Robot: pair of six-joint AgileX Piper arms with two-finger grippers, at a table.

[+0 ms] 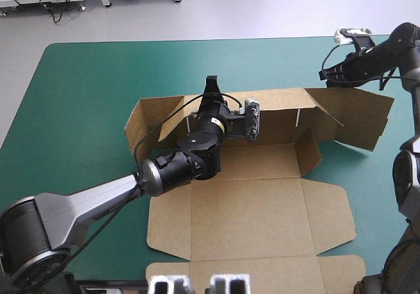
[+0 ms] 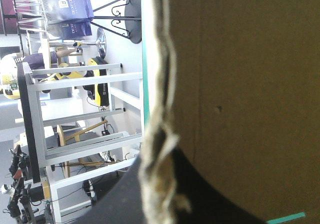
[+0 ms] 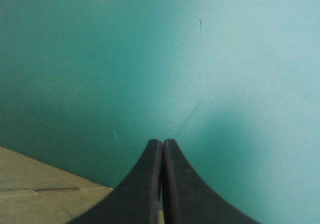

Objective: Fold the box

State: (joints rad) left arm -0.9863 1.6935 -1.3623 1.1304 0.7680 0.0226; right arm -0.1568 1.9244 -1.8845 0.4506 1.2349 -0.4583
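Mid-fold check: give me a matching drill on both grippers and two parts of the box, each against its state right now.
Things:
1. left gripper
2. right gripper
3. far wall
4. near panel

States:
A. lies flat on the cover
B. shut, empty, over bare cover
C. stands raised
D. shut on the box, at its far wall

Pairs: 1-D, 2-B, 3-C, 4-A
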